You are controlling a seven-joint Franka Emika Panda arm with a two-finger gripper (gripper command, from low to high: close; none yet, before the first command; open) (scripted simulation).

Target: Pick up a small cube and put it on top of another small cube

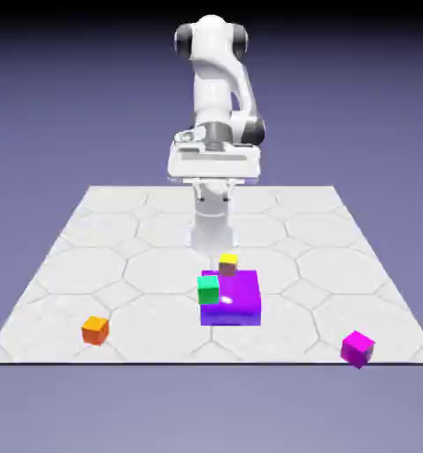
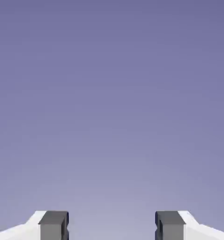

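Note:
The small magenta-pink cube [image 1: 357,348] lies alone near the table's front edge, at the exterior view's right. Other small cubes are an orange one [image 1: 95,330] at the front left, a green one [image 1: 208,288] and a yellow one [image 1: 228,263], both by the big purple block. My hand [image 1: 213,164] hangs high above the table's far half, well away from every cube. In the hand view my gripper [image 2: 112,227] is open. Its grey fingertips [image 2: 53,225] stand wide apart with only the blue-violet backdrop between them, and no cube shows there.
A large purple-violet block [image 1: 233,301] sits at the table's middle front. The green cube is at its left edge and the yellow cube at its far edge; whether they rest on it or beside it I cannot tell. The white hexagon-tiled table [image 1: 118,239] ends just in front of the cubes.

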